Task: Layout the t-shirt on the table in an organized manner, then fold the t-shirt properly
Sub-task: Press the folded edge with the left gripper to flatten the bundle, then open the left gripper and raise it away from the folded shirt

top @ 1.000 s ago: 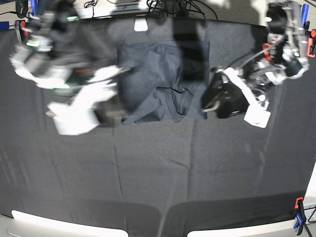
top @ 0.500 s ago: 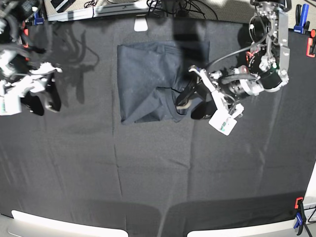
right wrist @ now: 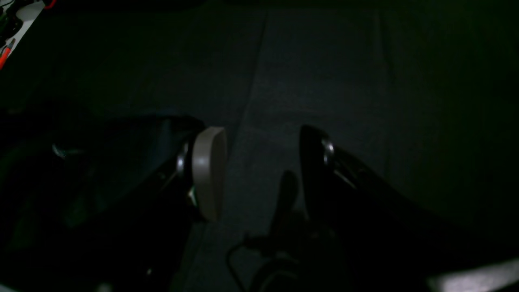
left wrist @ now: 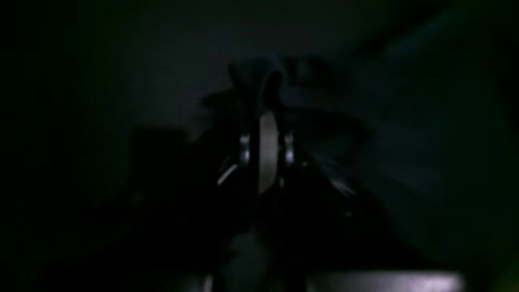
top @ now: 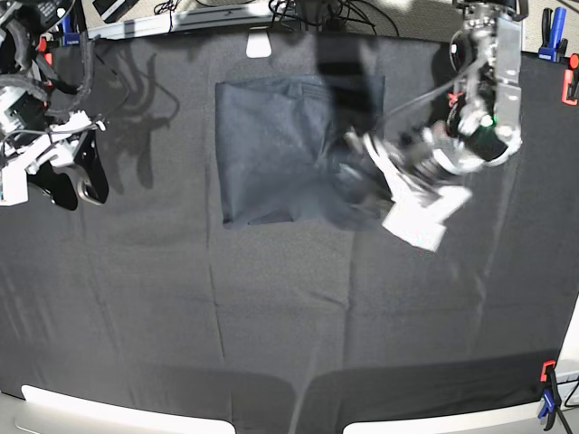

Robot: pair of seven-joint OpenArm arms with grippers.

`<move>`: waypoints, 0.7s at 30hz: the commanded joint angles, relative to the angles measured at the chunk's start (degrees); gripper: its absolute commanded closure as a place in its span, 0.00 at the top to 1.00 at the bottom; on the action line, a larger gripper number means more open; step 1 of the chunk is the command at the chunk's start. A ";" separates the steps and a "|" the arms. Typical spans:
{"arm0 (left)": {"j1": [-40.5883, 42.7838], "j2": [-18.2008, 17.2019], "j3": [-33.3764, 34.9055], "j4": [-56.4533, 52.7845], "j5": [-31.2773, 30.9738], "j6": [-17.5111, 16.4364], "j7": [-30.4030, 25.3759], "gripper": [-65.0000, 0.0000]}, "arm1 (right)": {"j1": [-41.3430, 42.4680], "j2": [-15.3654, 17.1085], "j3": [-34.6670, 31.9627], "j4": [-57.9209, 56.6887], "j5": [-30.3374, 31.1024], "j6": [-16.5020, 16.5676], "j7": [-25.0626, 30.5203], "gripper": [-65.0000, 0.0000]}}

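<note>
- Shirt (top: 280, 149) lies on the far middle of the counter (top: 271, 316), roughly a square block that looks partly folded, its near-right corner rumpled under the left arm.
- Left pincer (top: 362, 176) sits right at that rumpled corner, on the shirt's right edge; the base view is blurred there, so the exact contact is hard to read.
- In the left wrist view, the left pincer (left wrist: 265, 121) has its jaws pressed together with only a pale pad between them. The picture is too dark to say whether cloth is caught in it.
- Right pincer (top: 68, 181) hangs well apart from the shirt, over the counter's left side, so the left arm is much nearer to the work.
- In the right wrist view, the right pincer (right wrist: 259, 170) stands wide, with nothing between the pale pad and the black finger (right wrist: 314, 162), only bare counter below.
- Shirt's straight left edge runs from far to near. I judge the next move would let go of the right corner and leave it at the right side.
- Shirt cloth is soft and thin, slightly bluer and smoother than the matte black counter cover, which shows long creases.
</note>
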 commanded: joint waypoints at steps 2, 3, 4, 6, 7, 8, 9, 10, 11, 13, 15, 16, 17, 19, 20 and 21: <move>-0.61 -0.04 -0.15 -0.09 4.50 4.07 -2.62 0.00 | 0.28 0.79 0.26 1.01 1.66 0.81 1.03 0.44; -0.61 -0.04 -0.15 -0.61 6.05 4.81 -2.60 0.00 | 0.26 0.76 0.26 1.01 1.99 0.81 1.01 0.44; -0.61 -0.04 -0.15 -1.16 6.91 5.03 -2.56 0.00 | 0.26 0.76 0.26 1.01 2.14 0.81 1.03 0.44; -0.61 -0.04 -0.15 -2.08 6.95 5.01 -2.51 0.00 | 0.28 0.76 0.26 1.01 2.12 0.81 1.03 0.44; -0.61 -0.07 -0.15 -2.25 6.71 5.01 -2.49 0.00 | 0.26 0.76 0.26 1.01 2.12 0.81 1.03 0.44; -0.59 -0.04 -0.15 -2.27 6.71 5.01 -2.38 0.06 | 0.26 0.76 0.26 1.01 2.12 0.81 1.03 0.44; -0.61 -0.07 -0.15 -2.27 6.71 5.01 -2.34 0.17 | 0.26 0.76 0.26 1.01 2.12 0.81 1.03 0.44; -0.61 -0.09 -0.15 -2.27 6.73 5.01 -2.34 0.29 | 0.26 0.76 0.26 1.01 2.12 0.81 1.03 0.44; -0.61 -0.24 -0.15 -2.27 6.69 4.94 -2.29 0.38 | 0.28 0.76 0.26 1.01 2.12 0.81 1.03 0.44; -0.61 -0.52 -0.17 -2.27 6.62 2.69 -1.38 0.48 | 0.26 0.76 0.26 1.01 2.12 0.81 1.03 0.44; -0.59 -0.52 -0.17 -2.23 5.40 0.61 -1.05 0.48 | 0.28 0.79 0.22 1.01 2.12 0.81 1.03 0.44; -0.59 -0.52 -0.20 -2.23 4.42 0.17 -1.07 0.48 | 0.28 0.79 0.22 1.01 2.14 0.81 1.03 0.44; -0.61 -0.52 -0.26 -2.16 3.06 -0.26 -1.18 0.48 | 0.28 0.79 0.22 1.01 2.12 0.81 1.03 0.44; -0.59 -0.52 -0.96 -1.90 1.14 -0.33 -2.36 0.48 | 0.28 0.79 0.22 1.01 2.12 0.81 1.03 0.44; -0.59 -0.50 -1.60 -1.73 1.16 -0.37 -3.48 0.48 | 0.28 0.79 0.22 1.01 2.12 0.81 1.03 0.44; -0.59 -0.52 -2.43 -1.57 1.40 -0.35 -4.83 0.47 | 0.28 0.79 0.22 1.01 2.12 0.83 1.03 0.44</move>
